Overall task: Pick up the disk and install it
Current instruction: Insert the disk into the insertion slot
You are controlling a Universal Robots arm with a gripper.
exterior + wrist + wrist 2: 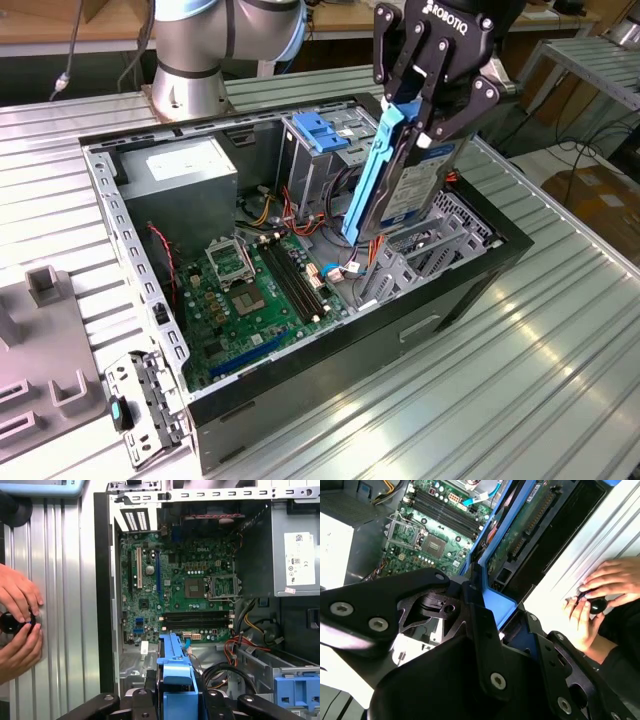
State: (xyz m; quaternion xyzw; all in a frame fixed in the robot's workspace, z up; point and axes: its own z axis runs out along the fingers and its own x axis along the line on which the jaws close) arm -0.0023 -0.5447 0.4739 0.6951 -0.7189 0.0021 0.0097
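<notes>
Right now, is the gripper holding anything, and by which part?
Yes. The gripper is shut on the disk, clamping its upper end at the blue carrier rail, with the disk hanging over the open computer case.

Open computer case [300, 400] on ribbed worktop [560, 380]
Green motherboard [250, 290] on its floor, grey power supply [190, 175] in a corner, bracket [150, 400] alongside

I count one disk [410, 190], one gripper [425, 125] and one open computer case [300, 385]. Inside the case I count one motherboard [250, 290], one grey power supply box [185, 175] and one blue latch plate [320, 130]. In the first wrist view I count two hands of one person, one hand [17, 592] and a second hand [20, 650], with one black round object [9, 622] between them.
</notes>
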